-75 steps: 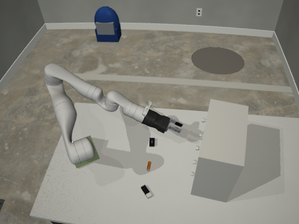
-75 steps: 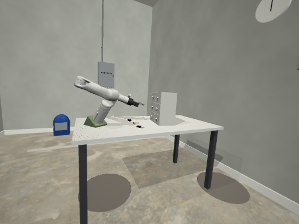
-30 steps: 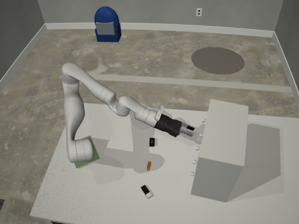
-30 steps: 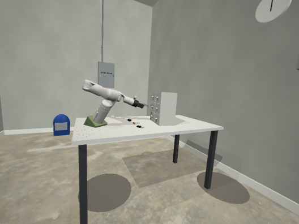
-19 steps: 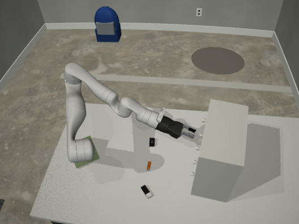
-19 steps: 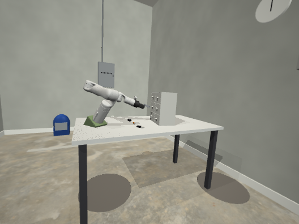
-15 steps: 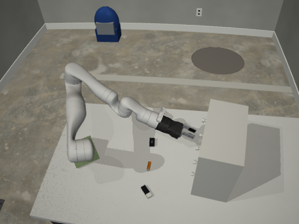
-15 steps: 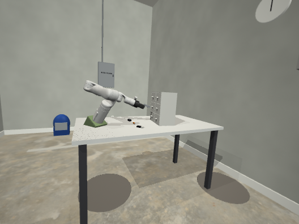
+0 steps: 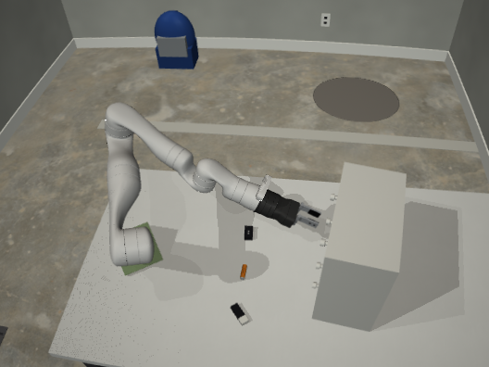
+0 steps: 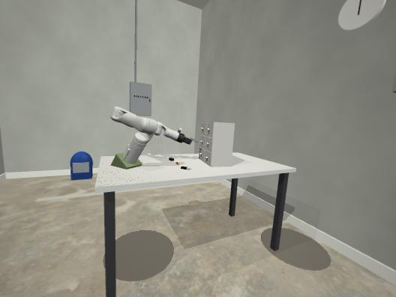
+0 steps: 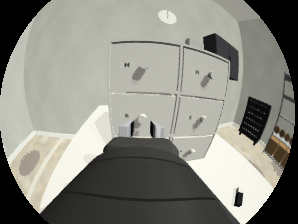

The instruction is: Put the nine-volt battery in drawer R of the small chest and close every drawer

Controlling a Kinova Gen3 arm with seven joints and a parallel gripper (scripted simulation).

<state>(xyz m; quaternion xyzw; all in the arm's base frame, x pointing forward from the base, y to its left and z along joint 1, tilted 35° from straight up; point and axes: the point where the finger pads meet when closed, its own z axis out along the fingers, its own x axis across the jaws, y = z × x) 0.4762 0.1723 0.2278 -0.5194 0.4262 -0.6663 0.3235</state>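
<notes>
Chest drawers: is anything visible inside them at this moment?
No. All the drawers of the small chest appear pushed in; only fronts and knobs show, so their insides are hidden. The open hand is near a knob.

My arm [image 9: 121, 185] showed smooth, softly glossy white shells, like moulded plastic; my gripper [image 9: 319, 220] had a matt black housing with greyish, metal-looking fingers. The chest [image 9: 370, 218] appeared matt off-white and unpatterned. The table [image 9: 139, 324] was matt white with fine speckling at its near edge. The floor [image 9: 255, 97] looked like mottled, rough concrete.
</notes>
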